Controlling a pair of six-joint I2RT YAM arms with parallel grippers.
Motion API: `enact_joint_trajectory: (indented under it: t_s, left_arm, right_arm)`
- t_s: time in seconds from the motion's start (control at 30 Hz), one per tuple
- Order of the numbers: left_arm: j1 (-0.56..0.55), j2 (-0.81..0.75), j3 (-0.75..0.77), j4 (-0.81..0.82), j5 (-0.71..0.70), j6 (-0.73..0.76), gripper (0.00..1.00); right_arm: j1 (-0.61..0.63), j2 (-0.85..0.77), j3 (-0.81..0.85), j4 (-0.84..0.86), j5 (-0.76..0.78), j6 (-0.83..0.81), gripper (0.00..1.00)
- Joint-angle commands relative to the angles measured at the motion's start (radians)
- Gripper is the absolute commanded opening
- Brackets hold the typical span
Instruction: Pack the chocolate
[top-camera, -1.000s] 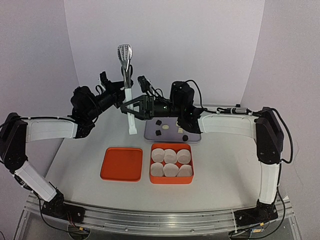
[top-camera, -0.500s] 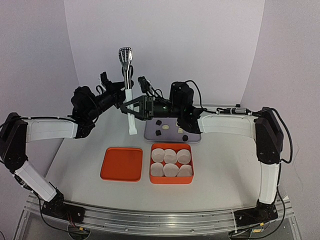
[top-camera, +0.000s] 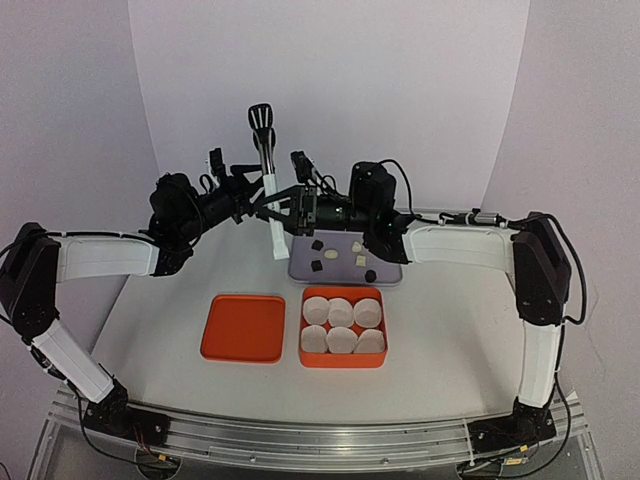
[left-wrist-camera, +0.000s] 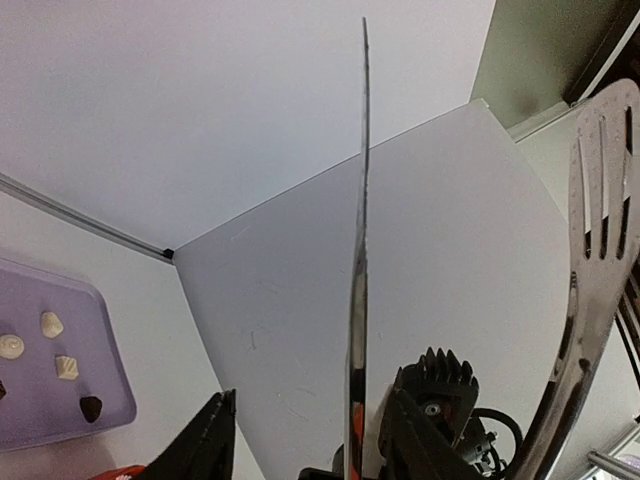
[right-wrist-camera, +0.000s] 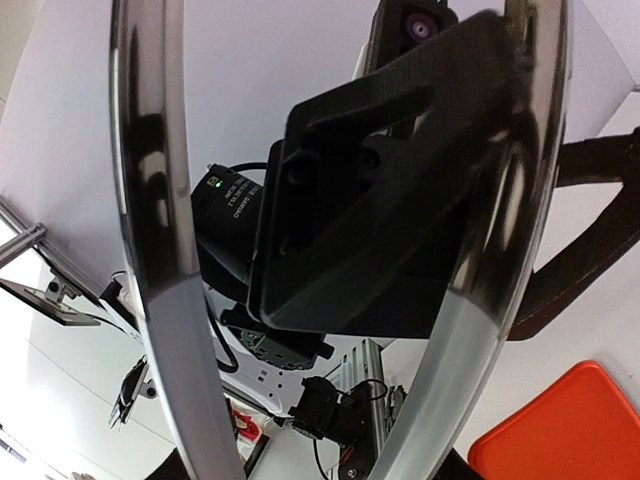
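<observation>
Chocolate (top-camera: 332, 257) lies on tray (top-camera: 300, 272) near raised right hand (top-camera: 286, 206).

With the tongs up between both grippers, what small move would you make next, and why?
Probably draw the left gripper back from the tongs: its fingers stand apart around them, the right gripper appears to hold them, and the chocolate waits on the tray.
</observation>
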Motion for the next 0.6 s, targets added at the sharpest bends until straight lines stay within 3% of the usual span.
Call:
enact_joint_trajectory:
  t_s: [0.0,0.17,0.37,0.4,0.47,0.57]
  left_arm:
    - [-0.003,-0.036,0.019,-0.072,-0.002,0.081,0.66]
    - [-0.003,-0.095,-0.002,-0.159,-0.058,0.140,0.98]
    - [-0.003,-0.200,0.004,-0.450,-0.262,0.281,1.00]
    - [-0.003,-0.222,0.007,-0.511,-0.305,0.305,1.00]
    - [-0.003,-0.251,0.008,-0.580,-0.390,0.344,1.00]
    - [-0.003,-0.279,0.021,-0.693,-0.482,0.398,1.00]
  right_arm:
    - [-0.019,-0.105,-0.042,0.076,0.087,-0.004,0.44]
    - [-0.069,-0.120,-0.083,0.076,0.117,0.066,0.43]
    - [-0.178,-0.142,-0.127,-0.023,0.053,0.145,0.42]
    - [-0.199,-0.152,-0.122,-0.123,0.036,0.104,0.42]
    - [-0.216,-0.188,-0.077,-0.516,0.087,-0.057,0.42]
    - [-0.219,-0.221,0.024,-1.027,0.373,-0.367,0.42]
